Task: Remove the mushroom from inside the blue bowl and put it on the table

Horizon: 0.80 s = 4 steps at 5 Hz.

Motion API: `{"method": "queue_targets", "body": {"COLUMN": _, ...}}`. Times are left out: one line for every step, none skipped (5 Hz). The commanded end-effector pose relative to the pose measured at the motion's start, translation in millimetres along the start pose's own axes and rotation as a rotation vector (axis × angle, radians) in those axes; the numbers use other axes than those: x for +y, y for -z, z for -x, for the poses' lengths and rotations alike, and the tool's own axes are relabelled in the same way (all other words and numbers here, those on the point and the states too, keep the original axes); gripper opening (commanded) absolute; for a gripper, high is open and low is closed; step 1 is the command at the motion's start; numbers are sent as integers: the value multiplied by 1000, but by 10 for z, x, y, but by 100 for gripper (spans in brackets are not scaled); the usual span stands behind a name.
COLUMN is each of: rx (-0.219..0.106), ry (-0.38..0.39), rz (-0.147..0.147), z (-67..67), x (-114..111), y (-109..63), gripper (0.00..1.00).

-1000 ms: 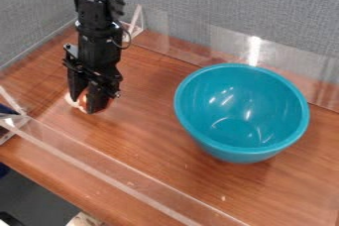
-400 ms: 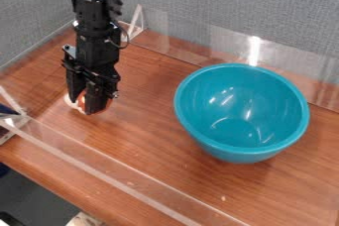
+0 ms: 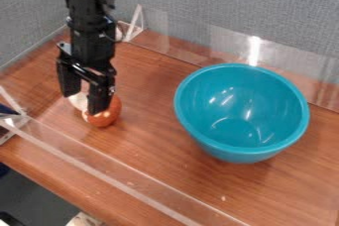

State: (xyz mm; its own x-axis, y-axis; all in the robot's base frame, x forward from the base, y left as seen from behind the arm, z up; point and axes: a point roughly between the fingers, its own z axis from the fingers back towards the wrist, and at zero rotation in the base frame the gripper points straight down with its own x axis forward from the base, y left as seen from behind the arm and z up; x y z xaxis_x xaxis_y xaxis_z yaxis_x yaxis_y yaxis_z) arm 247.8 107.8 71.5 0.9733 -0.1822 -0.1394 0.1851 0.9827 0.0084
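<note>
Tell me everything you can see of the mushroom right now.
The mushroom is a small toy with a rounded reddish-brown cap; a pale patch, probably its stem, shows at its left side. It looks like smooth plastic. It lies on the table well left of the blue bowl, not inside it. The open gripper stands straight above it, fingers either side of its top; whether they touch it is unclear.

Soft, even light here; white glare inside the blue bowl [image 3: 243, 112], picture small and slightly blurry throughout.
</note>
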Motion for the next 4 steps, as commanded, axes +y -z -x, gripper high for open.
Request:
{"method": "queue_targets", "body": {"rx": -66, "ry": -14, "rz": -28, "z": -28, "x": 76, "y": -188, "gripper": 100}}
{"method": "queue_targets", "body": {"rx": -69, "ry": -20, "rz": -25, "z": -58, "x": 82, "y": -157, "gripper": 100}}
{"method": "queue_targets", "body": {"rx": -71, "ry": -29, "rz": -23, "z": -81, "x": 88, "y": -132, "gripper": 100}}
{"method": "queue_targets", "body": {"rx": -73, "ry": -37, "rz": -21, "z": -101, "x": 96, "y": -109, "gripper": 100}}
